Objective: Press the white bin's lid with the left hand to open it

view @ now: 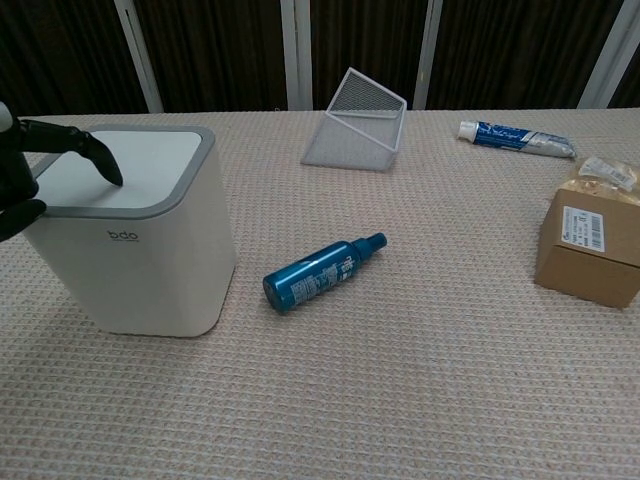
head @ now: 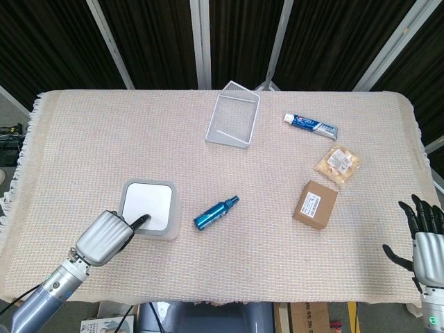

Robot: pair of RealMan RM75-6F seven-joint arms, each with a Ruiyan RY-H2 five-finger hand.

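The white bin (head: 173,225) (view: 140,265) stands at the front left of the table, with its grey-rimmed lid (head: 154,198) (view: 145,160) lying flat and closed. My left hand (head: 105,238) (view: 18,175) is at the bin's near-left corner. One black finger (head: 141,220) (view: 88,150) reaches onto the lid and its tip touches the surface near the front edge, while the other fingers are curled in. My right hand (head: 424,232) hovers off the table's front right corner with fingers spread, holding nothing; only the head view shows it.
A blue spray bottle (head: 216,212) (view: 320,272) lies just right of the bin. A wire basket (head: 234,114) (view: 357,122) is tipped at the back centre. A toothpaste tube (head: 310,125) (view: 515,138), snack packet (head: 338,164) and cardboard box (head: 315,205) (view: 590,245) sit on the right.
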